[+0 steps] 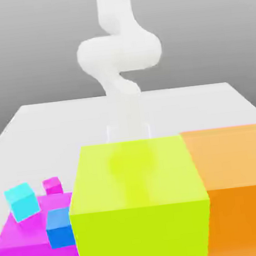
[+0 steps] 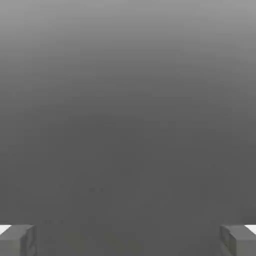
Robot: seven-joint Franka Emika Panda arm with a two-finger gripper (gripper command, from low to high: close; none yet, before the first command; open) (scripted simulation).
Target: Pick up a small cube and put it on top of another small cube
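gripper [image 2: 128, 240]: fingers [image 2: 17, 239] standing wide apart, gripping nothing. tiny magenta cube [image 1: 53, 185]: sitting behind the magenta slab [image 1: 20, 243], near the tilting light cyan cube [image 1: 22, 201], at the exterior view's left.

A simulated test scene, not a real room: a plain white table [image 1: 217, 106] against a blank grey backdrop, a smooth white robot arm [image 1: 118, 47], and flat-coloured blocks such as a lime-green cube [image 1: 139, 207].

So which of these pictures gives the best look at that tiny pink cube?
The exterior view: the tiny magenta cube sits partly hidden beyond the flat magenta slab, behind the light cyan cube. The hand view offers nothing of it, just grey surface between the tool's fingertips.
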